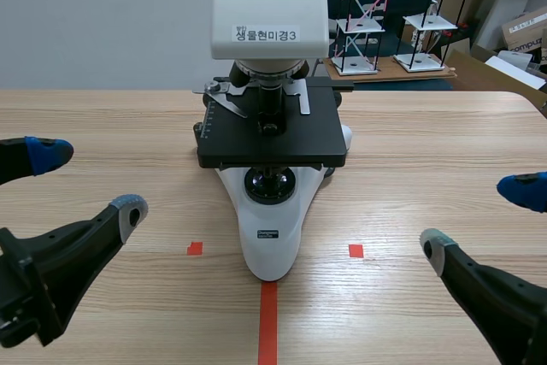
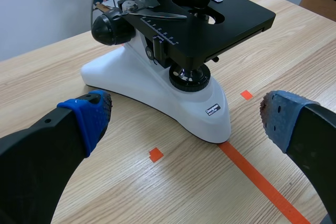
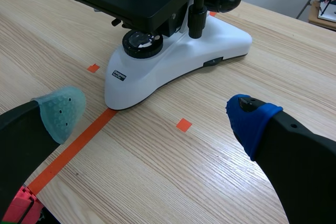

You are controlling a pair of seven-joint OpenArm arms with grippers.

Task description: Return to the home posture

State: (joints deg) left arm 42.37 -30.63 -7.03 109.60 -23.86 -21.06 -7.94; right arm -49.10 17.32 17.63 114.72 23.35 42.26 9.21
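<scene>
**Backing home with nothing in hand**

My left fingers (image 1: 81, 245) and right fingers (image 1: 491, 297) are both spread wide and grip nothing. They hang low over the bench (image 1: 427, 151), one pair on each side, near my edge of it. The microscope (image 1: 272, 211) stands upright between them at the middle, its white foot at the end of the orange tape line (image 1: 267, 331), apart from both pairs. I judge the posture close to home, so what is left calls for a small, slow move. I should draw each arm straight back on its own side, never inward, where a pad could clip the foot or the black stage (image 1: 272, 138). Both arms should settle evenly.
</scene>
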